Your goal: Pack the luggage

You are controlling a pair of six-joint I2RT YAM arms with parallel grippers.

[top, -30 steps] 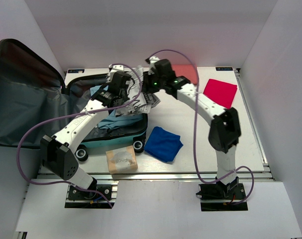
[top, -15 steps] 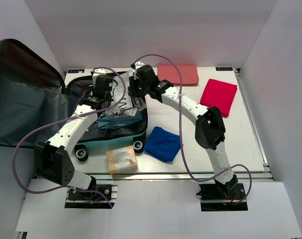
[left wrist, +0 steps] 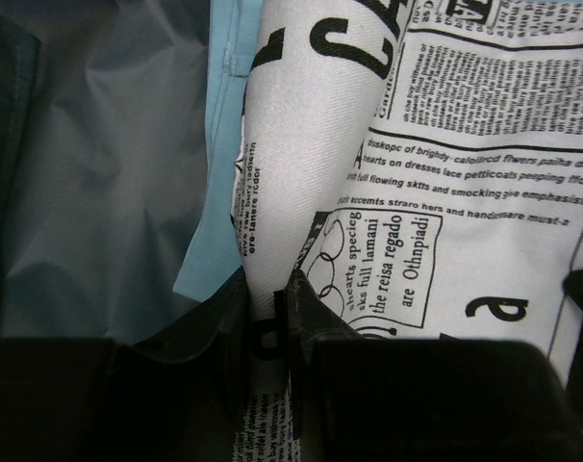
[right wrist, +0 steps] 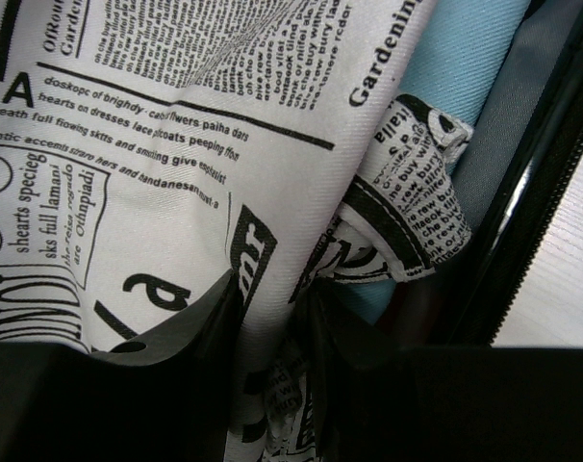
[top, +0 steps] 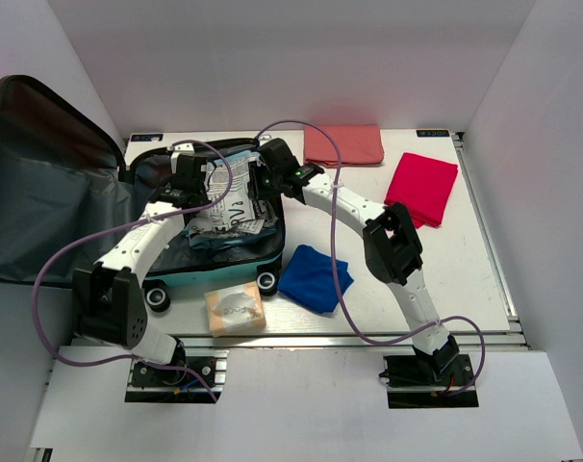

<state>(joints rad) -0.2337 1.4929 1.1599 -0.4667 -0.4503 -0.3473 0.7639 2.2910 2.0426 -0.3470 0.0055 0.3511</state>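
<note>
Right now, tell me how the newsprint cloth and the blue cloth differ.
The newsprint cloth is white with black print; the blue cloth is plain. The newsprint cloth is in the open luggage; the blue cloth lies on the table beside it. The left gripper and right gripper pinch the newsprint cloth; nothing touches the blue cloth. Both are fabric.

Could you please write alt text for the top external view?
The left gripper and right gripper each pinch a newspaper-print cloth over the open luggage. A blue cloth, red cloth, pink cloth and tan block lie on the table.
</note>
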